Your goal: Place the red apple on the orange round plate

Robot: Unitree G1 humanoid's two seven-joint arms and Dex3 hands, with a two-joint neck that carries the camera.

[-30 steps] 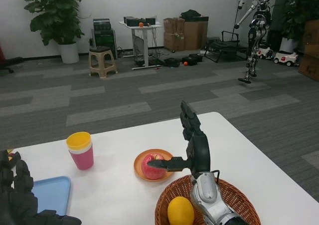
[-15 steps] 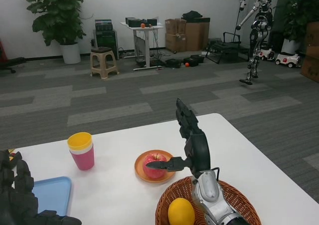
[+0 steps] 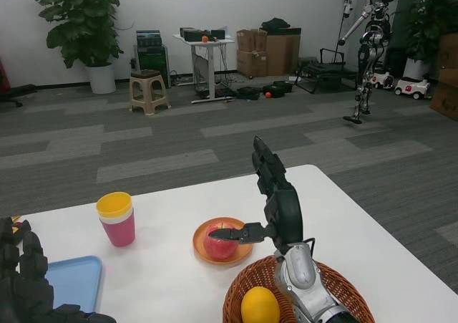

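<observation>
Currently, you've got the red apple [image 3: 219,243] sitting on the orange round plate [image 3: 221,240], roughly centre of the plate, w/ plate rim showing all round it. Plate rests on the white tabletop [image 3: 343,215], just beyond the wicker basket [image 3: 349,294].

Your right hand [image 3: 266,208] is above and just right of the apple. Thumb lies horizontal across the apple's top right and looks to touch it; the other fingers point up and away toward the far tabletop edge, spread clear of the fruit. Nothing is clasped, so log it as open. Silver forearm comes up over the basket.

Your left hand [image 3: 25,287] is at bottom left corner, low by the blue tray [image 3: 75,276]. Only the dark backs of the fingers show, pointing upward. Cannot tell whether it's open or closed.

Other items on tabletop:
- pink cup w/ yellow cup stacked in it [image 3: 117,218], upright, left of plate, well apart from it.
- blue tray, near left edge, partly behind left hand.
- wicker basket, near edge, holds a yellow lemon-like fruit [image 3: 259,305].

Bkgd: grey carpet floor; potted plant [image 3: 73,22] at far left by the wall; beige stool [image 3: 148,88]; small white desk [image 3: 205,65]; cardboard boxes [image 3: 268,49]; another humanoid robot [image 3: 366,44] standing at far right.
</observation>
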